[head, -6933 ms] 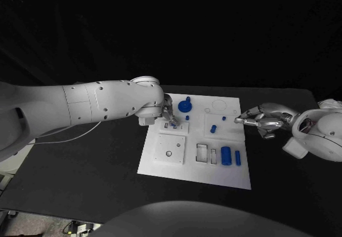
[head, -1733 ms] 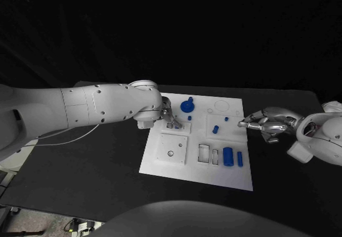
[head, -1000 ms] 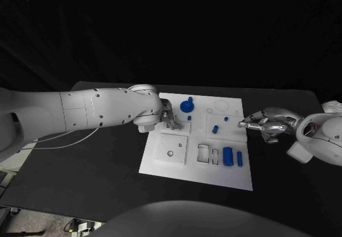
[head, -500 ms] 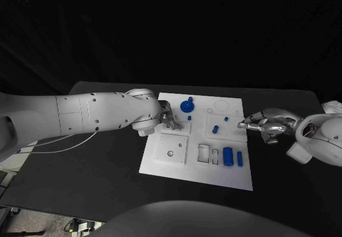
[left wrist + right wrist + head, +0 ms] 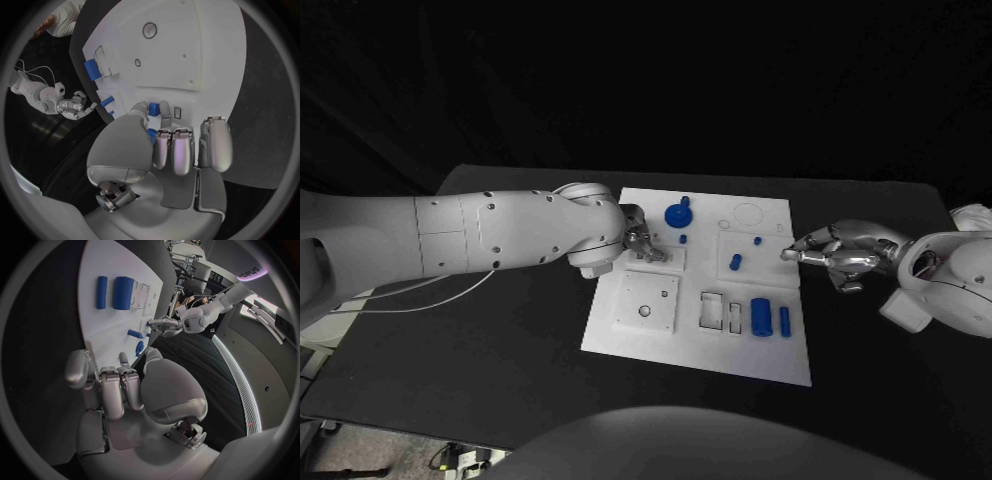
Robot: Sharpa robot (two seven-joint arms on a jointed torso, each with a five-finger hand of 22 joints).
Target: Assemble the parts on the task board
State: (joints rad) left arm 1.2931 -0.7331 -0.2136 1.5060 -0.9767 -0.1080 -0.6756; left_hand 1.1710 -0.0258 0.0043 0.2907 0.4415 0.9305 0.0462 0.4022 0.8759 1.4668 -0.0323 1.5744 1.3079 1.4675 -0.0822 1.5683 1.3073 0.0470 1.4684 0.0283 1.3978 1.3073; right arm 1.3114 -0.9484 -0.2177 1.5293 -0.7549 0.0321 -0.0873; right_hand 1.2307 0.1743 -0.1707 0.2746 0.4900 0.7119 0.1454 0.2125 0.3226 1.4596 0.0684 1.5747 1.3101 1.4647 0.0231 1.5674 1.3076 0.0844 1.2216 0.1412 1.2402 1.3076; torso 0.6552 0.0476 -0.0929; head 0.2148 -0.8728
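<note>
The white task board [image 5: 661,330] lies mid-table. My left hand [image 5: 640,243] hovers over its upper left part, beside a small inset plate. In the left wrist view a small blue part [image 5: 150,134] is pinched between thumb and fingers [image 5: 164,150], just above the board [image 5: 187,45]. My right hand [image 5: 837,252] sits at the board's right edge with fingers curled in and nothing in them; its fingers [image 5: 119,387] are close to the board's edge [image 5: 112,270]. On the board are a round blue knob [image 5: 678,213], a blue peg [image 5: 734,262] and a thick blue cylinder [image 5: 759,315].
A slim blue bar [image 5: 783,320] lies beside the cylinder, next to two rectangular slots [image 5: 711,310]. A plate with a round hole [image 5: 646,300] sits at the lower left of the board. Black table surrounds the board.
The left arm has swung a little while its hand stays over the board's upper left. The right hand has hardly moved.
</note>
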